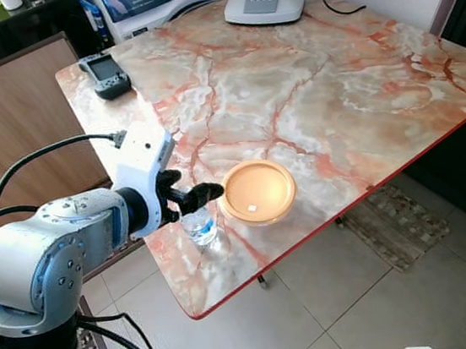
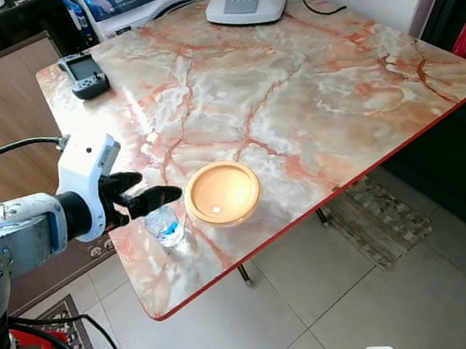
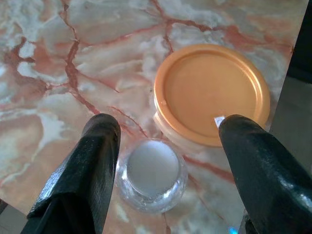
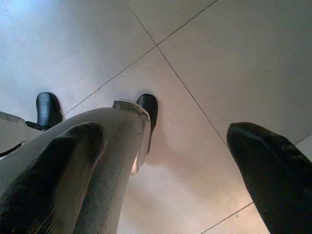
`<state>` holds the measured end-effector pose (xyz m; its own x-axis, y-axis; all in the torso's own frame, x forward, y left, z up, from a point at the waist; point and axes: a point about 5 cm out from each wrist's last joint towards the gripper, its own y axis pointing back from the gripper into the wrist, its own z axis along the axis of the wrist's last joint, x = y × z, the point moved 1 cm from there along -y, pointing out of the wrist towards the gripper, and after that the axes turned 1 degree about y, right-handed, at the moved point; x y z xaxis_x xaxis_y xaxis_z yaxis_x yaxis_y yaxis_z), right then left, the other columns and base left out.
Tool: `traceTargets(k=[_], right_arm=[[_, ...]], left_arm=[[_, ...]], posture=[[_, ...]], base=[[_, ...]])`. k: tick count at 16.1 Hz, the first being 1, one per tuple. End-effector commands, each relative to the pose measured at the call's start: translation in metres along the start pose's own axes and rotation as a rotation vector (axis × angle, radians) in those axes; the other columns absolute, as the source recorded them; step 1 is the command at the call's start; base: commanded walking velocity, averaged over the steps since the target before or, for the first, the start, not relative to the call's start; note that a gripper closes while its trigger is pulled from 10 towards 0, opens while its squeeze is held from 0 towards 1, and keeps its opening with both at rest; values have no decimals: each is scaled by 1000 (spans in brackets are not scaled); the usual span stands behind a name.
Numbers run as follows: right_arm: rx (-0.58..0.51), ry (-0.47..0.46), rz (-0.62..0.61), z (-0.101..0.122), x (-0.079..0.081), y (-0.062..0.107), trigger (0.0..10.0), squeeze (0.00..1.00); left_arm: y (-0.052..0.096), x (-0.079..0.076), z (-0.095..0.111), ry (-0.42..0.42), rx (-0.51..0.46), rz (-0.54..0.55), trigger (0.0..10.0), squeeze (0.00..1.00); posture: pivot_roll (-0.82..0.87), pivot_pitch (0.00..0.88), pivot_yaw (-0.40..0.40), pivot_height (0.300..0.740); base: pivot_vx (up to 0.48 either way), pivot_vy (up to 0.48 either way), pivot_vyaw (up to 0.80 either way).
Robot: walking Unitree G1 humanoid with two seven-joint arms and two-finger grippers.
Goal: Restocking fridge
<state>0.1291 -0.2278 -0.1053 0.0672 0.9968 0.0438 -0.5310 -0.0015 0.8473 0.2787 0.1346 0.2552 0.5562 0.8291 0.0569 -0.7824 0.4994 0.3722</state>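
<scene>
While the left gripper [image 1: 192, 198] hovers over the counter's [image 1: 308, 89] near-left edge, its jaws stand wide apart above a bottle [image 3: 152, 174], gripping nothing. Bottle sits just left of an orange lid [image 1: 258, 192]. Wrist cam shows the cap between the fingers [image 3: 87, 165]. Right gripper [image 4: 161, 161] hangs over floor tiles [image 4: 219, 58], jaws apart, empty.

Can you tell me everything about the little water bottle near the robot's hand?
The water bottle is small, made of clear plastic, with a white cap and a bit of blue on its label. It stands upright on the marble table, close to the near edge, right beside the round orange lid. The left gripper hovers over it, open, one black finger on each side of the cap. Nothing grips it yet.
</scene>
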Motion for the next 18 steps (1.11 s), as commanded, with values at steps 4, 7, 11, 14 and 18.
traceTargets(k=[4, 7, 11, 14, 18], right_arm=[[49, -13, 5, -16, 3, 3, 10000, 0], [50, -10, 8, -16, 3, 3, 10000, 0], [48, -9, 8, -15, 3, 3, 10000, 0], [49, -6, 8, -15, 2, 3, 10000, 0], [48, -5, 7, -15, 2, 3, 10000, 0]], left_arm=[[0, 3, -11, -27, 65, 46, 10000, 0], [-1, 6, -14, -27, 76, 63, 10000, 0], [-2, 11, -18, -11, 78, 104, 9216, 0], [-2, 13, -18, -7, 74, 115, 4078, 0], [-3, 10, -17, -1, 54, 104, 1608, 0]], posture=[[203, 164, 39, 740], [205, 169, 37, 740], [202, 170, 35, 740], [203, 170, 32, 740], [200, 169, 28, 740]], base=[[0, 0, 0], [0, 0, 0], [0, 0, 0], [0, 0, 0], [0, 0, 0]])
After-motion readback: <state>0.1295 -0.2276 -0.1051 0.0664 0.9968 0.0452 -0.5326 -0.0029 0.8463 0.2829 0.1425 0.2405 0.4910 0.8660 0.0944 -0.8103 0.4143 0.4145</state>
